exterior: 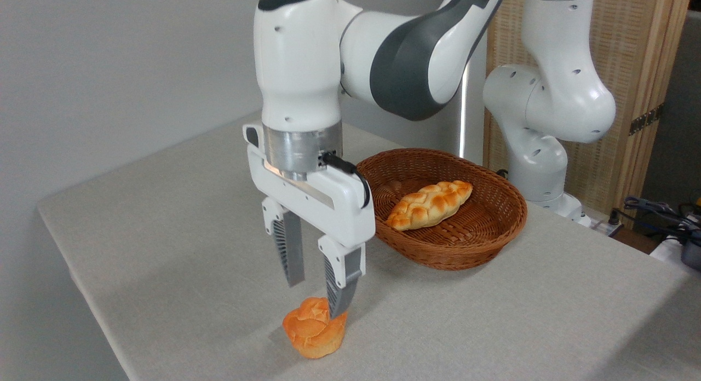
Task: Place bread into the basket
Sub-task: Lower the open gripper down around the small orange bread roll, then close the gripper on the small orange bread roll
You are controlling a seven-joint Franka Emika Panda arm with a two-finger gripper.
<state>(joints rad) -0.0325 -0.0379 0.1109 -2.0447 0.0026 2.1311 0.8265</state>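
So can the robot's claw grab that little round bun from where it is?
Probably yes. The gripper hangs open right above the muffin-shaped bun, with one finger already at its top. Nothing sits between them, and the basket with the braided loaf stands off to the side.

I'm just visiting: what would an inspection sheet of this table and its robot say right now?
Surface: table under a plain grey cloth.
Job's things: bun upright on the cloth; basket behind it, apart.
Clutter: braided loaf lying in the basket.
Gripper: gripper open, fingers pointing down, just above the bun; contact unclear.
Cables: black cable looping at the wrist; cable bundle at the right edge.
Surroundings: grey wall, woven screen.
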